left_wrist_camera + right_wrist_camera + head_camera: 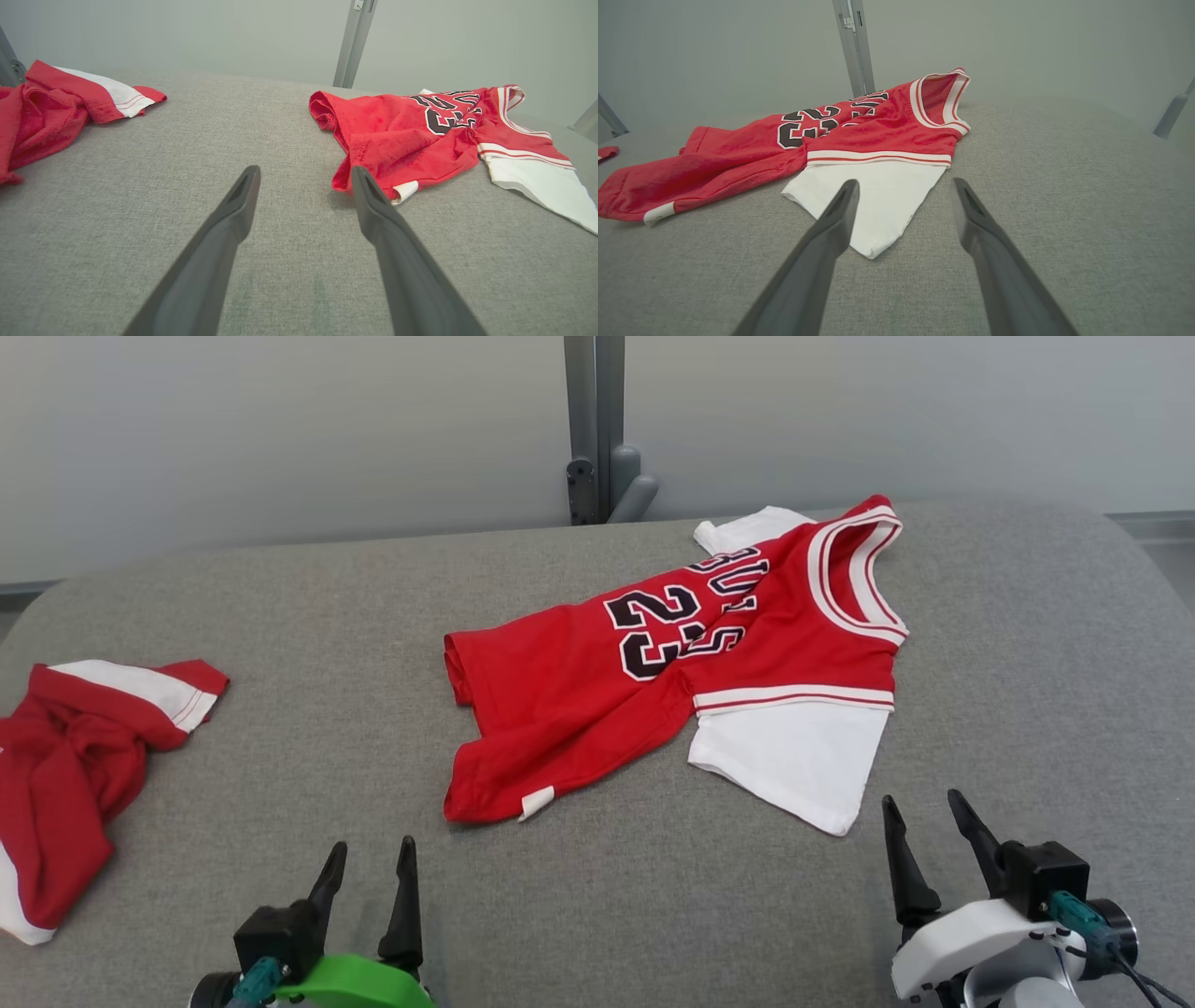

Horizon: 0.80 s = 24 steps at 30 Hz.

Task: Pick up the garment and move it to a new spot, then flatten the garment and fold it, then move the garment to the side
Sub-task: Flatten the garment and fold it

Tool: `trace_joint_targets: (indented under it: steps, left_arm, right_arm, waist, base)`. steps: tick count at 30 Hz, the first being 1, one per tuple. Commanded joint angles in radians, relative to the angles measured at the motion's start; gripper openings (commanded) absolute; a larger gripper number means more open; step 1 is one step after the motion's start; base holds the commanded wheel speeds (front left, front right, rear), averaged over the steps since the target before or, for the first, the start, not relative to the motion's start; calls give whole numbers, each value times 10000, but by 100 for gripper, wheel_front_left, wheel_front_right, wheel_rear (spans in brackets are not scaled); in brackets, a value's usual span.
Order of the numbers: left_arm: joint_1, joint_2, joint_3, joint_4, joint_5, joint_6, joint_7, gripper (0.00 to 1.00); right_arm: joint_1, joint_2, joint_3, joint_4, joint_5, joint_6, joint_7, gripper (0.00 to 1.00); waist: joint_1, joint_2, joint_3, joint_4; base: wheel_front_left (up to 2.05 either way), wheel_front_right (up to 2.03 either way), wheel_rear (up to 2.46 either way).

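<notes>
1. Currently the red mesh basketball jersey with white sleeves and a black "23" [579, 700] is lying near the middle of the grey fabric-covered bench [280, 616], a little toward 1 o'clock in the head view. It is rumpled and partly folded over itself rather than spread flat.
2. Its white-trimmed collar [859, 569] is pointing toward 1 o'clock and its red hem is trailing toward 8 o'clock, where a small white tag [537, 803] is showing at the corner.
3. One white sleeve [794, 756] is spreading out toward 5 o'clock, its tip lying nearest the right gripper [921, 798].
4. That right gripper is sitting at 5 o'clock in the head view, its two dark fingers standing wide apart and gripping nothing. In its wrist view the sleeve tip is lying between and just beyond the fingers; whether a finger is touching the cloth, I cannot tell.
5. The left gripper [372, 847] is sitting at 7 o'clock, equally wide open and empty. In its wrist view the jersey's hem corner is lying just past the fingertip at 1 o'clock.
6. A second crumpled red-and-white garment [75, 756] is lying at 9 o'clock by the bench's edge, well apart from the jersey.
7. A grey metal post [596, 429] is rising behind the bench at 12 o'clock against a pale wall [280, 429].
</notes>
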Motion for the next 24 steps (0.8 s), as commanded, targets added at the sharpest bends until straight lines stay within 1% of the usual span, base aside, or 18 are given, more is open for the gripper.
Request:
trace_joint_targets:
  steps: [1, 6, 13, 17, 24]
  left_arm:
    - [-264, 31, -71, 5, -97, -88, -4, 100]
    - [-1004, 34, -464, 191, -354, -306, -4, 100]
    - [-1972, 33, -813, 754, -784, -490, -4, 100]
    - [-2287, 34, -863, 1014, -972, -578, -4, 100]
    - [-2390, 33, -992, 1201, -1111, -661, -4, 100]
  right_arm:
    - [-148, -14, 75, 24, 60, -17, -30, 100]
    - [-616, -15, 377, 117, 136, -17, -30, 100]
    - [-1251, -19, 629, 220, 209, -17, -30, 100]
    - [-1447, -18, 655, 281, 157, -17, -30, 100]
    - [-1519, -18, 605, 365, 126, -17, -30, 100]
  waist:
    - [0, 70, 332, -9]
    - [0, 70, 1194, -29]
    - [0, 70, 2166, -164]
    - [0, 70, 2478, -263]
    - [0, 70, 2621, -379]
  base:
    - [0, 0, 0]
    - [0, 0, 0]
    - [0, 0, 0]
    - [0, 0, 0]
    - [0, 0, 0]
